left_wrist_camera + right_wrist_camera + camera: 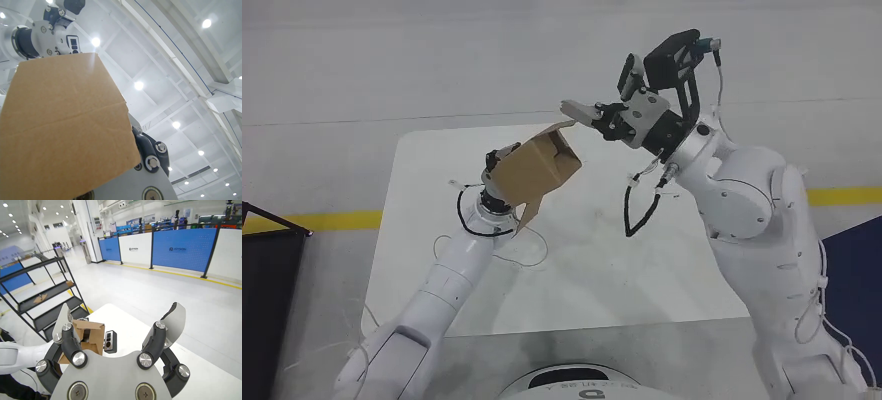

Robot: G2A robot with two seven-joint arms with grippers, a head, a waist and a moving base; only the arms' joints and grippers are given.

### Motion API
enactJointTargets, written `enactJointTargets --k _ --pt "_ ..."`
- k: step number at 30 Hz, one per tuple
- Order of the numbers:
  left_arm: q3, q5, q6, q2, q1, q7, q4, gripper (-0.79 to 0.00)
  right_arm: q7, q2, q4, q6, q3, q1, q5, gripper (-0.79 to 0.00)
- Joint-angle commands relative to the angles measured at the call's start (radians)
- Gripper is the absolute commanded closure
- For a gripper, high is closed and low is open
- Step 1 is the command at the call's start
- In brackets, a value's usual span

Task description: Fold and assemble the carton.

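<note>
A brown carton [539, 165], partly formed with loose flaps, is held up above the white table [662, 270]. My left gripper [500, 170] is shut on the carton from its left side. In the left wrist view the carton [66, 123] lies against one dark finger [146, 149]. My right gripper [587, 114] stands open at the carton's upper right corner, its tips close to a raised flap. In the right wrist view the right gripper [121, 313] has nothing between its fingers, and the carton [92, 334] sits just beyond one fingertip, showing its open end.
A black shelf rack [37, 298] with cardboard scraps stands beside the table; its edge appears as a dark frame [267, 270] in the top view. Thin cables [642, 205] hang off both arms over the table. The table surface [132, 330] near the carton is bare.
</note>
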Motion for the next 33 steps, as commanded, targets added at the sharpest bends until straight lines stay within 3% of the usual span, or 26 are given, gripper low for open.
enactJointTargets --k 1,6,12,21,33 --pt "-0.001 0.001 0.0 0.0 -0.001 0.0 -0.004 0.0 0.075 -0.001 0.021 0.003 -0.022 0.041 -0.008 -0.785" --pt "-0.006 0.003 0.0 0.001 0.003 0.0 -0.012 0.0 0.209 0.002 0.039 -0.008 -0.039 0.078 0.016 -0.785" --pt "-0.014 0.005 0.0 0.001 0.008 0.0 -0.013 0.0 0.304 0.013 0.0 -0.015 -0.009 0.035 0.068 -0.785" --pt "-0.008 0.0 0.0 -0.003 0.0 0.0 -0.004 0.0 0.264 0.019 0.034 -0.032 -0.014 -0.013 0.071 -0.785" --pt "0.003 -0.004 0.0 -0.002 -0.006 0.0 0.003 0.0 0.243 0.016 0.076 -0.038 -0.072 0.002 0.071 -0.785"
